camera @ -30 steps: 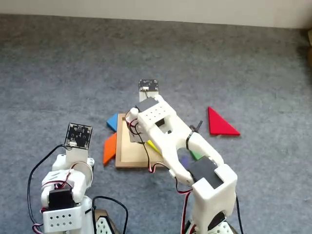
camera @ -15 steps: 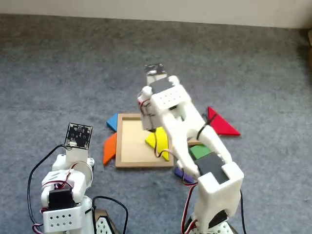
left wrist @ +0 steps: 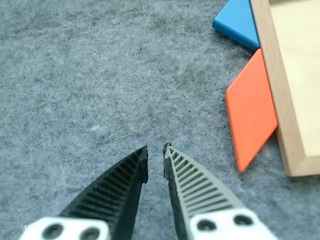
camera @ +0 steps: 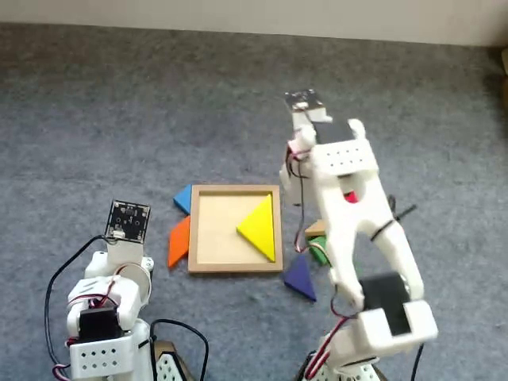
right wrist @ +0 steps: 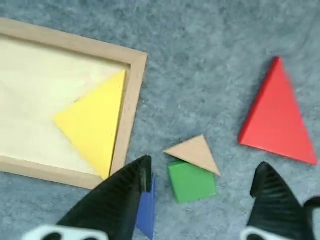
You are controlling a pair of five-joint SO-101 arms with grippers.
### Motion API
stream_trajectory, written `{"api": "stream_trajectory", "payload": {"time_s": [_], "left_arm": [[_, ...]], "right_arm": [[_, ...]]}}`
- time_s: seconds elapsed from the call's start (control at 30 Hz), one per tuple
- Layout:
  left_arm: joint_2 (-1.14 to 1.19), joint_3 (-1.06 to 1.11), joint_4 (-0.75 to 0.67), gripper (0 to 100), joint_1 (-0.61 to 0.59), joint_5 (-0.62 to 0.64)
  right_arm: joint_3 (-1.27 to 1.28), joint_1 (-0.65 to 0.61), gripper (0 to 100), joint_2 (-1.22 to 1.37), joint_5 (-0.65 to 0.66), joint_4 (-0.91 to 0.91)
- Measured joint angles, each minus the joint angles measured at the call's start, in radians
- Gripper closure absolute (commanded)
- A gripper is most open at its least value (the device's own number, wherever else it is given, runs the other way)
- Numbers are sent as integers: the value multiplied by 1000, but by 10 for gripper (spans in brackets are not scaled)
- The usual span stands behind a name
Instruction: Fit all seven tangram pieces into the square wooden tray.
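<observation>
Seven pieces: one lay inside the square wooden tray (camera: 232, 267), and six lay outside it on the grey carpet (camera: 119, 103).
Piece in the tray: the big yellow triangle (camera: 260, 227) sat with one side flat against the tray wall nearest the right arm. I think this kept the rest of the floor free for the other pieces.
Pieces by the right arm: the small tan wooden triangle (right wrist: 195, 152) touched the green square block (right wrist: 191, 181). The dark blue triangle (camera: 301, 278) lay just beside them, and the big red triangle (right wrist: 277, 120) lay farther off.
Pieces by the left arm: the light blue piece (left wrist: 239, 22) and the orange slanted piece (left wrist: 250, 107) lay tight against the tray's outer wall.
Right claw (right wrist: 204, 165): it was wide open with nothing in it. It hung over the tan and green pieces, so it looked ready to pick one.
Left claw (left wrist: 155, 148): it was almost closed, with just a thin gap at the tips. It held nothing and hung over bare carpet near the orange piece.
Hard to see: from high up, the right arm covered most of the red triangle. The light blue piece was cut off, so I could not tell its shape.
</observation>
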Motion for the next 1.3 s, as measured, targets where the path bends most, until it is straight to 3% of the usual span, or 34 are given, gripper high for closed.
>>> {"api": "stream_trajectory", "payload": {"time_s": [0.27, 0.67, 0.87, 1.3], "left_arm": [[0, 0, 0, 926, -6, 0], [0, 0, -5, 926, -6, 0], [0, 0, -25, 926, -6, 0], [0, 0, -25, 926, -6, 0]], "right_arm": [[146, 169, 690, 34, 325, -123], [-41, 279, 688, 339, 453, -141], [-138, 278, 688, 367, 488, -98], [-173, 278, 688, 367, 723, -72]]}}
